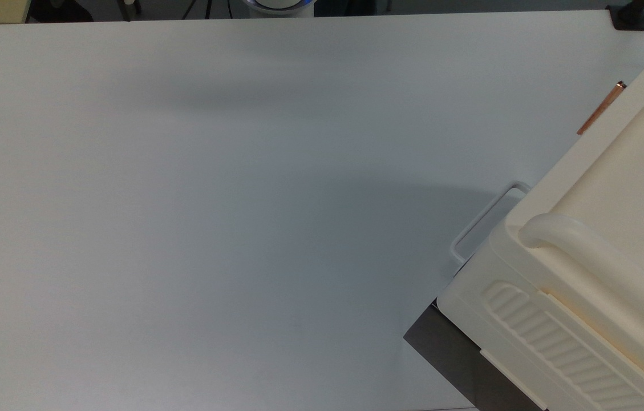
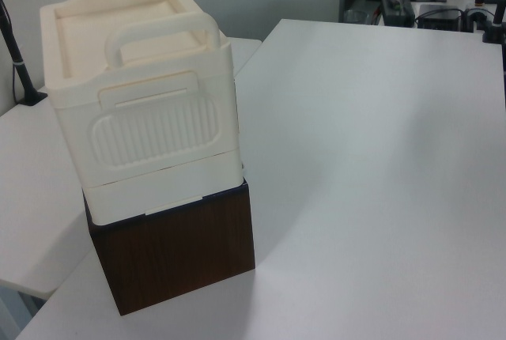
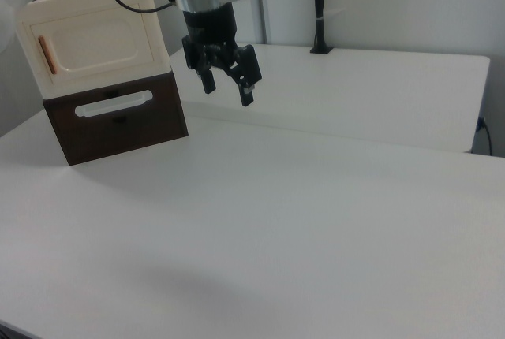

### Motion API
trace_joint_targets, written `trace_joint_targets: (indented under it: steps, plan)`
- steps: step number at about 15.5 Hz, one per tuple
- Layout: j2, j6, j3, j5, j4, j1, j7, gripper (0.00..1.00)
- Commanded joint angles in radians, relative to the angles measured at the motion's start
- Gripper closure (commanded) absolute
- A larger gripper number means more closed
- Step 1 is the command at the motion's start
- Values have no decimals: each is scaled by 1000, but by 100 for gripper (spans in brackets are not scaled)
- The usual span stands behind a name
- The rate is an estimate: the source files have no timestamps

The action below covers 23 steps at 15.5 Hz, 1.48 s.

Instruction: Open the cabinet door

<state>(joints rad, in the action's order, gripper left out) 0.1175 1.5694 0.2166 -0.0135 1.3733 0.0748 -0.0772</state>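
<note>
The cabinet [image 3: 95, 63] stands at the right view's upper left, a cream box on a dark brown base. Its cabinet door [image 3: 99, 43] faces the table and lies flush with the front. A slim copper bar handle [image 3: 46, 55] runs down the door's left edge; the top view shows this handle [image 1: 601, 108] at the cabinet's [image 1: 612, 240] corner. My gripper [image 3: 228, 92] hangs above the table, to the right of the cabinet in the right view and clear of it. It is open with nothing between its fingers [image 3: 247, 96]. The left view looks at the cabinet's ribbed side [image 2: 154, 130].
Below the door, a brown drawer front carries a white loop handle [image 3: 113, 104], seen from above as a loop [image 1: 484, 222]. The white table [image 3: 316, 221] stretches wide in front. A black post [image 3: 318, 8] stands on a second table behind. A black clamp [image 1: 630, 17] sits at the top view's far right corner.
</note>
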Motion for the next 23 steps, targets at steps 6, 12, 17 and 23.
trace_joint_targets:
  steps: [6, 12, 17, 23]
  plan:
    - [-21, -52, -3, 0, 18, -7, -36, 0]
    - [-16, -58, -8, 1, 18, -30, -41, 0]
    - [-16, -66, -6, -2, 18, -35, -33, 0]
    - [-15, -71, -8, -20, 20, -41, -27, 0]
